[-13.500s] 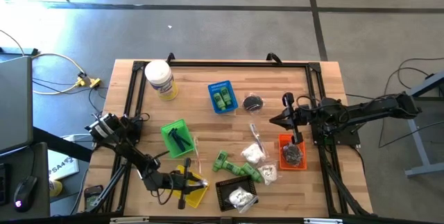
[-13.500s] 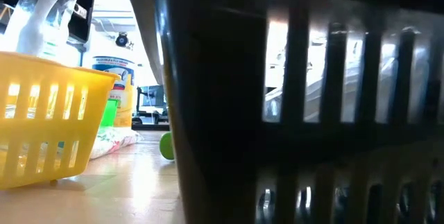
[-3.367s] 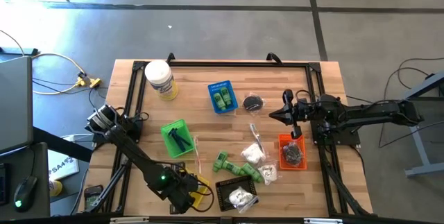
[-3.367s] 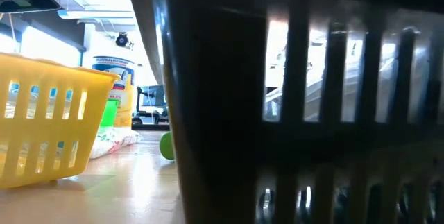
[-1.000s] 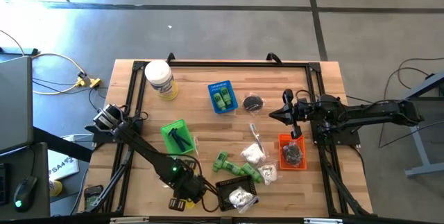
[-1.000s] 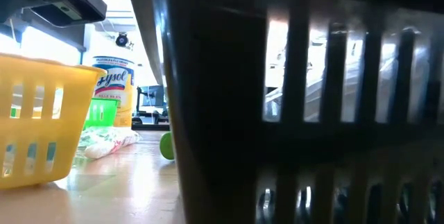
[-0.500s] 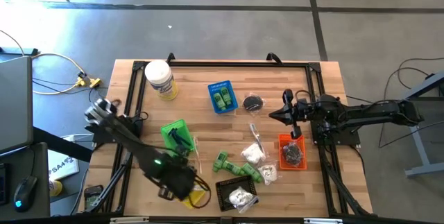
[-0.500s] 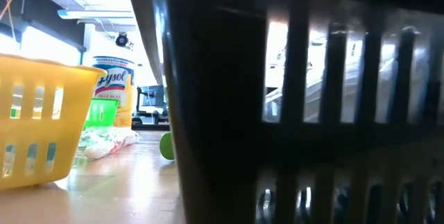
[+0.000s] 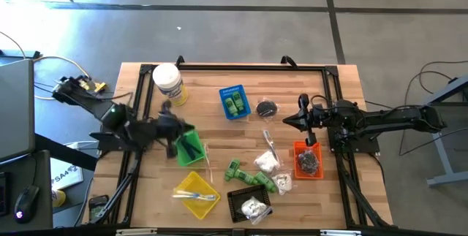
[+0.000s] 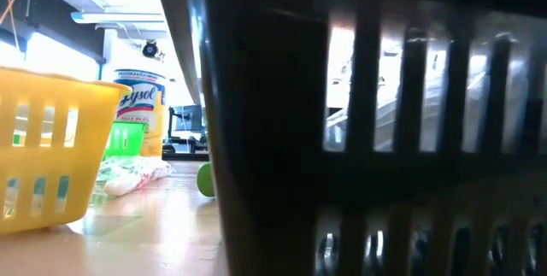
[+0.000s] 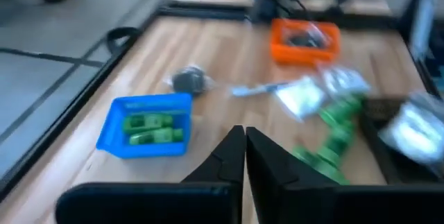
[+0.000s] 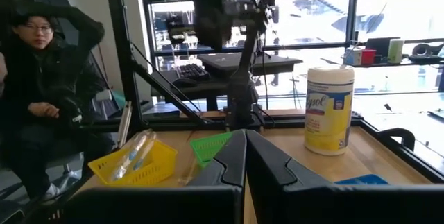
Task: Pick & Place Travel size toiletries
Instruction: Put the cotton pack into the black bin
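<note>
Toiletries (image 9: 265, 173) lie loose at your table's six o'clock.
Your left gripper (image 9: 165, 109) hangs pinched together, empty, at nine; right gripper (image 9: 287, 125) likewise at three.

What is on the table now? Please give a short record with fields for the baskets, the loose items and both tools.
blue basket: two green bottles inside
green basket: dark items inside
yellow basket: pale sticks inside
orange basket: dark pieces inside
black basket: white packets inside
loose items: green bottles, white packets, one black piece
jar: far left corner of the table
left tool: shut, empty, raised beside the green basket
right tool: shut, empty, near the orange basket
</note>
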Controlling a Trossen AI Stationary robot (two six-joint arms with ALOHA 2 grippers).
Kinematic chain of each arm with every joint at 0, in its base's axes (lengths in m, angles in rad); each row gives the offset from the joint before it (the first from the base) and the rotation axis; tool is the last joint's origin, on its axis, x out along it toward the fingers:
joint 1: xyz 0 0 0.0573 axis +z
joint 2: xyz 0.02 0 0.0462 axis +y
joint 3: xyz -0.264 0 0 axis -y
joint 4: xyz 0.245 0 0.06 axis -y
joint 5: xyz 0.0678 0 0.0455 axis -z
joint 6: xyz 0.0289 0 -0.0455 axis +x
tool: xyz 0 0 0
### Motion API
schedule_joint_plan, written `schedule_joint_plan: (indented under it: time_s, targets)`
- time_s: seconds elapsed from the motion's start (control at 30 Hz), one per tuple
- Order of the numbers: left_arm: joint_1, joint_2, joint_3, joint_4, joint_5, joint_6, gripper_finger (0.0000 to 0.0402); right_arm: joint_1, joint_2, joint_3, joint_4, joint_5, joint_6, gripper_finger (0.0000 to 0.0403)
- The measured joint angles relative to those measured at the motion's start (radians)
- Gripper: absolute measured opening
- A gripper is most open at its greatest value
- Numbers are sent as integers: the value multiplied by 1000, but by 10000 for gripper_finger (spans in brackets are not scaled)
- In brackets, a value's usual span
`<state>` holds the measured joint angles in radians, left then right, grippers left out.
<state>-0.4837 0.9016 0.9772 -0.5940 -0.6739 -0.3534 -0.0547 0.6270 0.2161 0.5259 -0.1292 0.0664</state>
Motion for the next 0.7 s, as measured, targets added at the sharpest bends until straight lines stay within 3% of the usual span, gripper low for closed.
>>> schedule_joint_plan:
  time_s: [0.17, 0.33, 0.7]
  targets:
    - [70, -246, -394, 346, -8, 64, 2, 0, 0, 0, -9, 0, -11, 2]
    - [113, -392, -637, 578, 9, 172, 1, 0, 0, 0, -36, 0, -11, 2]
    - [118, -469, -730, 625, 10, 323, 0, -49, 15, 0, -100, 0, -36, 2]
